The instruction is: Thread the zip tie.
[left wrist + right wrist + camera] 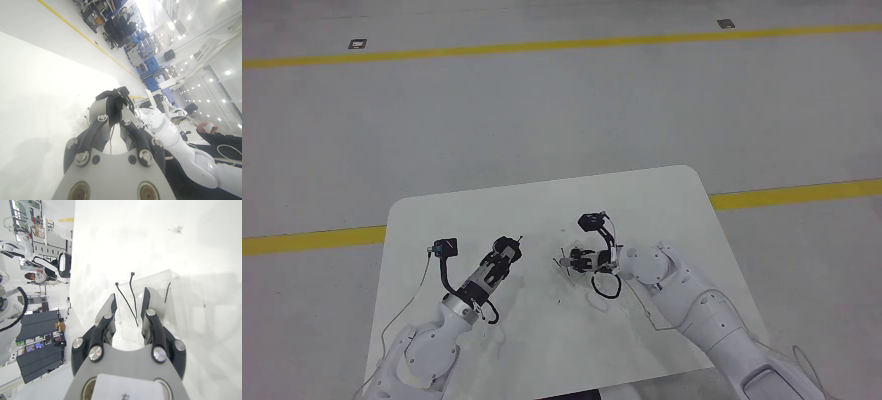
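Black rubber pads on the right gripper (130,294) are spread wide and grip nothing. The gripper sits at one clear plastic box (158,275), with its fingers either side of a box wall as far as I can tell. There are 3 black zip ties in the box. The first zip tie (125,302) and second zip tie (133,296) lean side by side in the gap between the fingers, square heads up, tails converging low down. The third zip tie (167,292) lies against a box wall past one finger, head not visible. The left gripper (115,102) has its pads pressed together, and 1 thin black strand (111,138) trails from between them back toward the palm. It reads as a fourth zip tie, but I can't confirm that. In the top view both grippers sit mid-way across the white rounded table (642,200), facing each other, near but apart, with the box touching or just beside the right one. One small white crumpled scrap (177,229) lies on the table well apart from the box.
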`<control>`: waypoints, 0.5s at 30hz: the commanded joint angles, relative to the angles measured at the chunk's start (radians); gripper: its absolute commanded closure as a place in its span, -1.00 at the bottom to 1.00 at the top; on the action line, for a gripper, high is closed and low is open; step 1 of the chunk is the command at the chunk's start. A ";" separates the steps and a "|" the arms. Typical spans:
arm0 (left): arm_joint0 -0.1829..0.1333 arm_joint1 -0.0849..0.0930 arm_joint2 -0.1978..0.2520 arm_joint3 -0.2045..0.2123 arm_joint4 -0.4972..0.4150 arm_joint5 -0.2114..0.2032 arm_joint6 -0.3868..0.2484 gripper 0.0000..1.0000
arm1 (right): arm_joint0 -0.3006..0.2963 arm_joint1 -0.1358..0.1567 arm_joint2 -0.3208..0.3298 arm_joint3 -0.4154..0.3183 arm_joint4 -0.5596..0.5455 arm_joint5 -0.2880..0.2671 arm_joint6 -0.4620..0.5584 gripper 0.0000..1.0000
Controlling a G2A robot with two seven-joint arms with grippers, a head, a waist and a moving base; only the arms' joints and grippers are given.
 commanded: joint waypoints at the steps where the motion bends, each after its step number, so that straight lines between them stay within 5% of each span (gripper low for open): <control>1: 0.000 0.000 0.000 0.000 0.000 0.000 0.000 1.00 | 0.001 0.000 -0.003 -0.003 -0.010 0.008 -0.002 0.52; 15: 0.000 0.000 0.000 0.000 0.000 0.000 0.000 1.00 | 0.017 -0.004 -0.028 -0.003 -0.039 0.038 -0.001 0.56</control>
